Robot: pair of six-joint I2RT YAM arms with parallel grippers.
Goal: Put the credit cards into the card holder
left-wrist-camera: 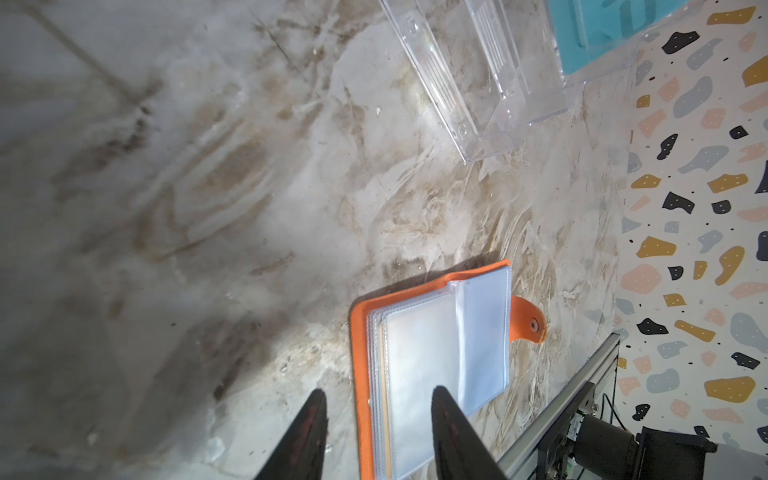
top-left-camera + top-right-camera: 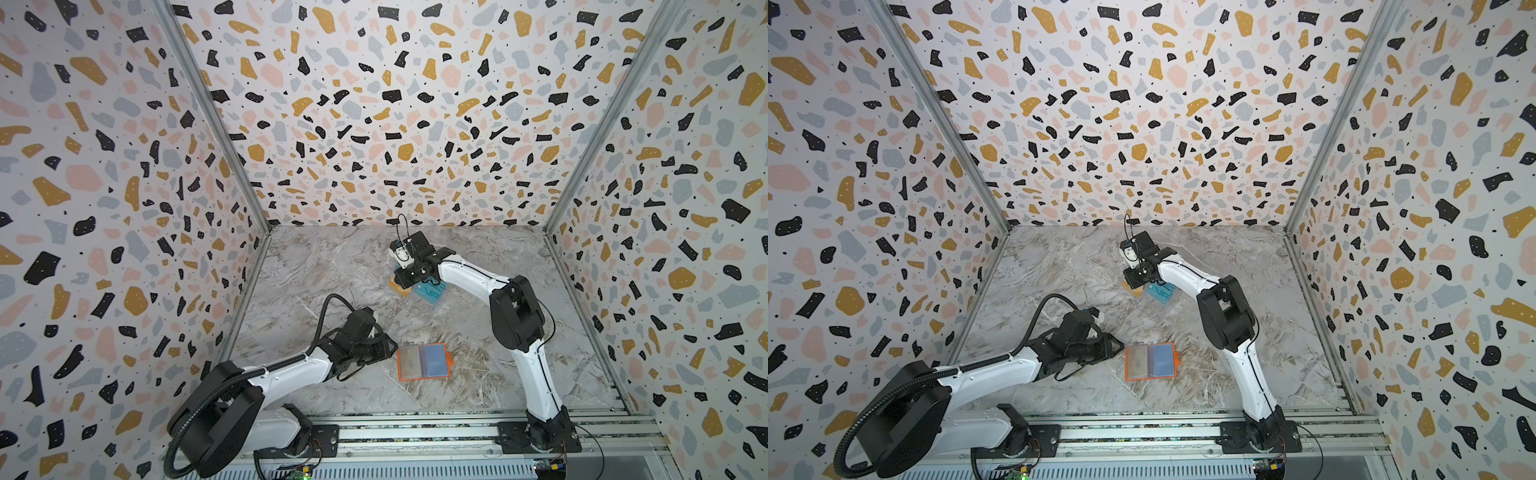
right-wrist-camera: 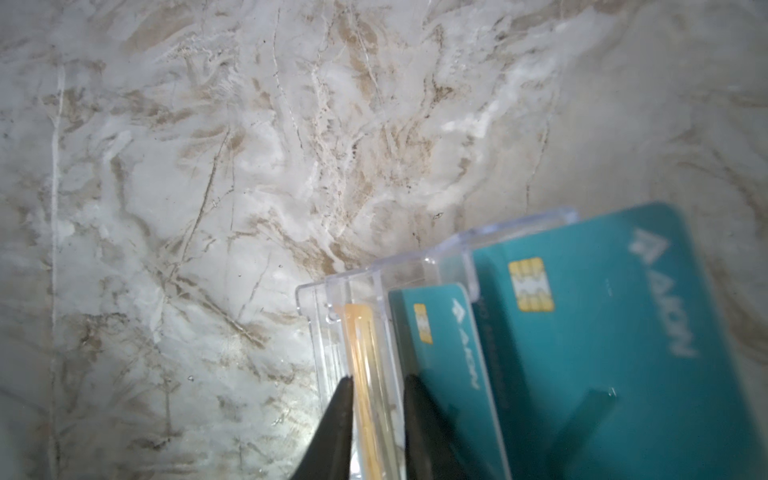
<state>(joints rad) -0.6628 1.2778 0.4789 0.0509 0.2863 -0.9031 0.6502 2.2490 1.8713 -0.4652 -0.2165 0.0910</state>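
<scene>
Your credit cards stand in the clear stand, well beyond the open card holder. Your right gripper straddles a gold card; whether it pinches it, you cannot tell. The left gripper gapes just beside the holder. Marble table, speckled walls.

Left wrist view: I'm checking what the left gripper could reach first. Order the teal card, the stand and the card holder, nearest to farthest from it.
1. Card holder: lying open, right at the tips of the left gripper.
2. Stand: clear, well beyond the holder.
3. Teal card: in the stand's farther part.
</scene>
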